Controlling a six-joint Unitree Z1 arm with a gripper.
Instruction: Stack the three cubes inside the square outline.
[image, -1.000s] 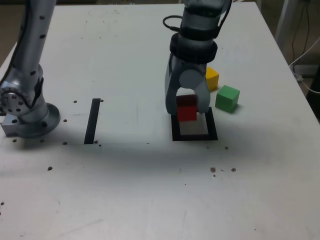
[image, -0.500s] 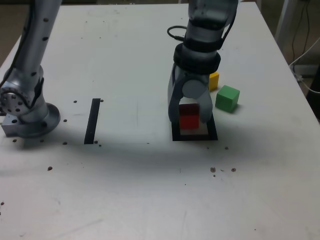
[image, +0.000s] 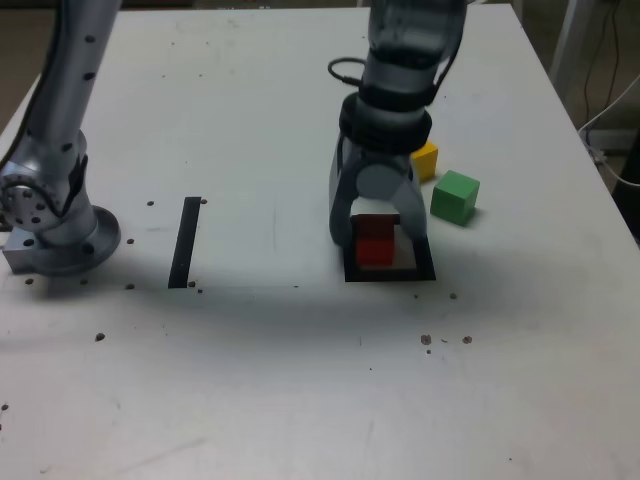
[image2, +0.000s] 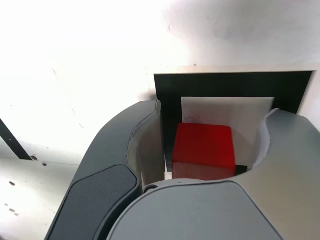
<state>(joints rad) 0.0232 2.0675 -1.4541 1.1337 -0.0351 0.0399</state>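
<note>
One cube of three, the red cube (image: 375, 243), sat on the square outline (image: 389, 272) at this moment, toward its 9 o'clock side in the exterior view, its near edge seemingly over the black tape in the wrist view (image2: 204, 150). The gripper (image: 376, 235) stood straight over it, pointing down at the worktop (image: 300, 380). Fingers (image2: 131, 150) were apart, with visible gaps on both sides of the red cube in the wrist view, so the cube rested on its own and was not clamped. Judgement: the first block was being set as the base of the stack, and the fingers were spread to let it go without dragging it.

Farther back, at about 1 o'clock from the outline, the green cube (image: 455, 196) lay on the bare worktop, with the yellow cube (image: 424, 160) just beyond it, partly hidden by the arm. Both were outside the frame, still to be stacked.

Well off at 9 o'clock lay a straight black tape strip (image: 185, 242), unused.
</note>
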